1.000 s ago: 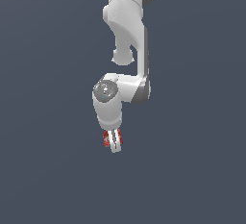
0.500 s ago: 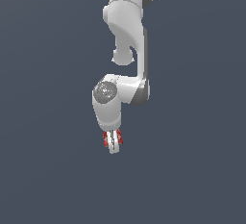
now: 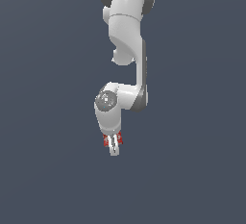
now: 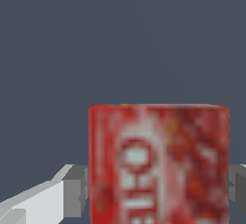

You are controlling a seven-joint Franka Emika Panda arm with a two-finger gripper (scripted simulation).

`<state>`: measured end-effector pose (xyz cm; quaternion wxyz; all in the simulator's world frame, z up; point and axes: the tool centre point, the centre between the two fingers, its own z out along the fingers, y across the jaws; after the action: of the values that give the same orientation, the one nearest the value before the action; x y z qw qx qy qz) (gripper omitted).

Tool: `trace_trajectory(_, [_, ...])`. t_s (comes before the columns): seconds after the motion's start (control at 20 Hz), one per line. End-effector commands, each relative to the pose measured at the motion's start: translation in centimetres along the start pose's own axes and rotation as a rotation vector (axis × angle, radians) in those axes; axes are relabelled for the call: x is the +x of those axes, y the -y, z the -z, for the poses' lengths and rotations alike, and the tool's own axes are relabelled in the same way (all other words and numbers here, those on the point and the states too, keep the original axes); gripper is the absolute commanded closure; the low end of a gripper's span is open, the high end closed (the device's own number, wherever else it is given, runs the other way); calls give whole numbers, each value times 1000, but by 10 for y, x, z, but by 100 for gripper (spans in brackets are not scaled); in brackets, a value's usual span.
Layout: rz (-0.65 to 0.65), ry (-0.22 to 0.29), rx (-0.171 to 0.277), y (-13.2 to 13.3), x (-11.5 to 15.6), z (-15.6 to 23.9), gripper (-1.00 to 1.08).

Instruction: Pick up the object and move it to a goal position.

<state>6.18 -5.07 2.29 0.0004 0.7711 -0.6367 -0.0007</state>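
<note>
Exterior view: the white arm (image 3: 126, 40) hangs down from the top of the frame against a plain dark grey background. The gripper (image 3: 113, 147) points downward and is around the red block (image 3: 119, 139), whose red edges show on both sides of the white fingers. Compared with one second ago, the gripper sits slightly lower in the frame, while the block has stayed in place. Wrist view: the red block (image 4: 158, 163), with blurred white markings, sits between the grey finger pads (image 4: 77, 192).
</note>
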Motion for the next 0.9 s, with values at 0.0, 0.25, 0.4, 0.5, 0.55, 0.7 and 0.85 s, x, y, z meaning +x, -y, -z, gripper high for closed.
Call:
trace_trajectory(0.0, [0, 0, 1, 1, 0, -7, -92])
trace_trajectory(0.25, [0, 0, 1, 2, 0, -8, 108])
trace_trajectory(0.4, [0, 0, 1, 2, 0, -8, 108])
trace_trajectory(0.5, [0, 0, 1, 2, 0, -8, 108])
trace_trajectory(0.55, [0, 0, 1, 2, 0, -8, 108])
trace_trajectory(0.7, [0, 0, 1, 2, 0, -8, 108])
trace_trajectory(0.85, [0, 0, 1, 1, -1, -7, 108])
